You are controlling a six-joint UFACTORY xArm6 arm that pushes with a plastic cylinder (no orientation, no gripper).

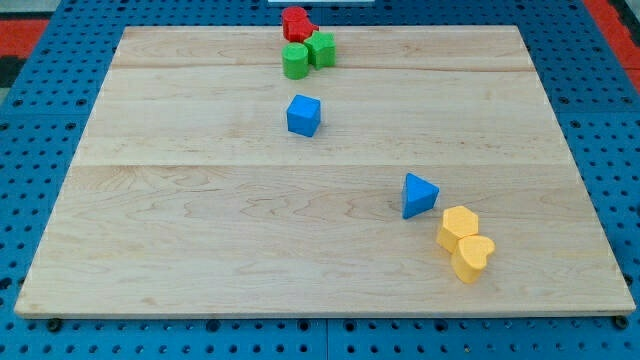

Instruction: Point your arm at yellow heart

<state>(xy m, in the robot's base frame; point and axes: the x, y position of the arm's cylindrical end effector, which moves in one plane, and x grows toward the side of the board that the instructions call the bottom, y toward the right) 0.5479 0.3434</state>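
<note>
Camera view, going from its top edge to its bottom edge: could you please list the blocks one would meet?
Red blocks → green blocks → blue cube → blue triangular block → yellow block → yellow heart. My tip is not in view.

Wooden board (200, 230) carries red (295, 22), green (307, 54), blue (304, 115) and yellow (465, 243) blocks.

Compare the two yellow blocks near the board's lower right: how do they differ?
The yellow heart has a notched, lobed outline; the other yellow block looks rounder, its exact shape unclear. The yellow heart lies nearer the view's bottom, the other block nearer the blue triangular block. Both share the same yellow and touch each other. My tip is not in view.
</note>
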